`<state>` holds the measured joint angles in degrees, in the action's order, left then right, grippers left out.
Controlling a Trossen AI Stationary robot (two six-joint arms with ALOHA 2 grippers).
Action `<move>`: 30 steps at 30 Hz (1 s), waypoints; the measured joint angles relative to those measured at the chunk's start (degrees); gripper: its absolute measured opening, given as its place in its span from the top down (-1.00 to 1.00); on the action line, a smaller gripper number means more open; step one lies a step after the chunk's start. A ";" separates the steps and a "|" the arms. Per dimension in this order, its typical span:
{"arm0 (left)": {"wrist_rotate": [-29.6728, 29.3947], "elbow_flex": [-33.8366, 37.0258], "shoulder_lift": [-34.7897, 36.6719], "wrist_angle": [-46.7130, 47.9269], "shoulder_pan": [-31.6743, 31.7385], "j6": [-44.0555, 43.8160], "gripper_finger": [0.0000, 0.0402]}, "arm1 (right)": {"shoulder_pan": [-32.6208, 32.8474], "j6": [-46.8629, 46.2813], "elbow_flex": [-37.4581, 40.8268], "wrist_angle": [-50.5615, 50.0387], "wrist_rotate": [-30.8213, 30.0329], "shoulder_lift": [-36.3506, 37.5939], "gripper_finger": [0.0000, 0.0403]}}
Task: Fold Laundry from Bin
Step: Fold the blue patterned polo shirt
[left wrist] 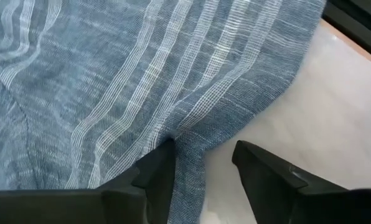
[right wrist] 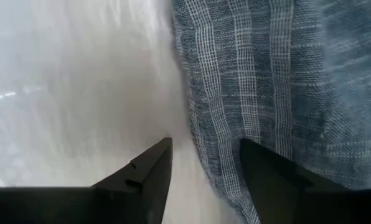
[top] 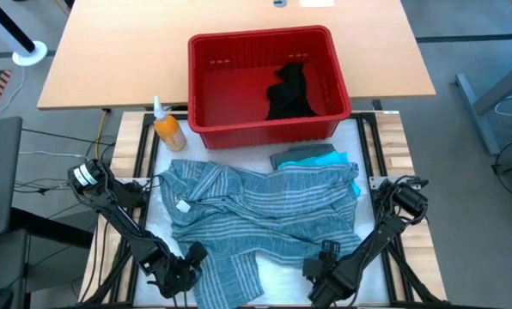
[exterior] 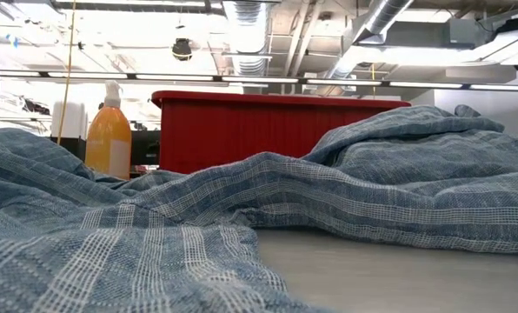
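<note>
Now we spread the striped shirt (top: 256, 210) flat on the tabletop (top: 290, 268) for folding | left gripper (left wrist: 201, 163) parted astride its hem, nothing pinched | right gripper (right wrist: 204, 165) parted at its edge, empty | bin (top: 239, 129) behind holds black garment (top: 289, 93).

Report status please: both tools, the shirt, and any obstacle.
Left tool open, shirt hem between fingers. Right tool open at shirt edge. Striped shirt spread, unfolded. Nothing in the way.
</note>
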<state>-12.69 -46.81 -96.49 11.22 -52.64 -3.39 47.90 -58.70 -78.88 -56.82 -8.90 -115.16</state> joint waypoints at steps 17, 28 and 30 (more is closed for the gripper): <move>-4.06 0.43 2.56 2.68 0.06 -11.06 1.00 | -0.15 7.72 -6.81 2.39 14.24 -0.08 0.87; -9.94 0.31 26.71 1.83 0.14 -14.91 1.00 | -0.44 9.81 -16.01 3.26 25.09 0.05 0.84; -9.28 0.31 31.24 1.31 0.13 -15.62 1.00 | -0.55 8.74 -16.14 3.22 25.12 0.05 0.81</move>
<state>-21.97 -46.50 -65.24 12.54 -52.51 -19.01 47.35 -49.95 -95.02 -53.60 16.22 -115.11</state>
